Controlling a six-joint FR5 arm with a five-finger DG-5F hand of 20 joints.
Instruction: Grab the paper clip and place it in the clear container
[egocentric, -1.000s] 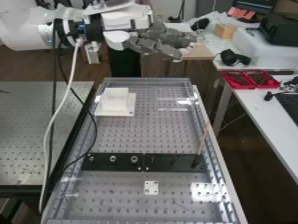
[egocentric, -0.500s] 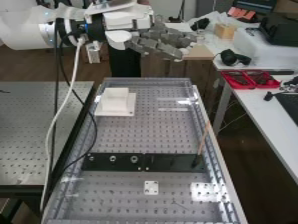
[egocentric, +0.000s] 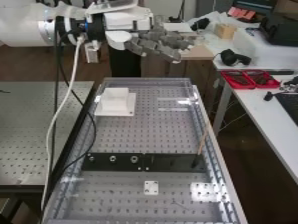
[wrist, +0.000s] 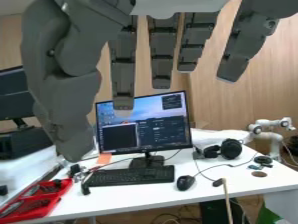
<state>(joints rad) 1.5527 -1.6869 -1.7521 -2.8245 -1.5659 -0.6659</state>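
Observation:
High above the far end of the bench, the hand (egocentric: 159, 42) is held out level from the arm in the high view, beyond the bench's far edge. Its fingers are extended and slightly bent, with nothing between them. The wrist view has the hand (wrist: 161, 47) with its long fingers straight and apart and the thumb hanging to one side. On the perforated bench plate (egocentric: 143, 132) I cannot make out a paper clip or a clear container for certain. A faint thin mark lies near the plate's near end.
A white block (egocentric: 116, 102) stands on the bench's far left part. Dark plates (egocentric: 143, 161) with fittings cross it, and a thin wooden stick (egocentric: 203, 142) rises at their right end. Red trays (egocentric: 249, 79) sit on the side table. A cable hangs along the bench's left edge.
The arm beside the hand sits slightly higher, while the hand's fingertips have dipped a little. Nothing on the bench has visibly moved.

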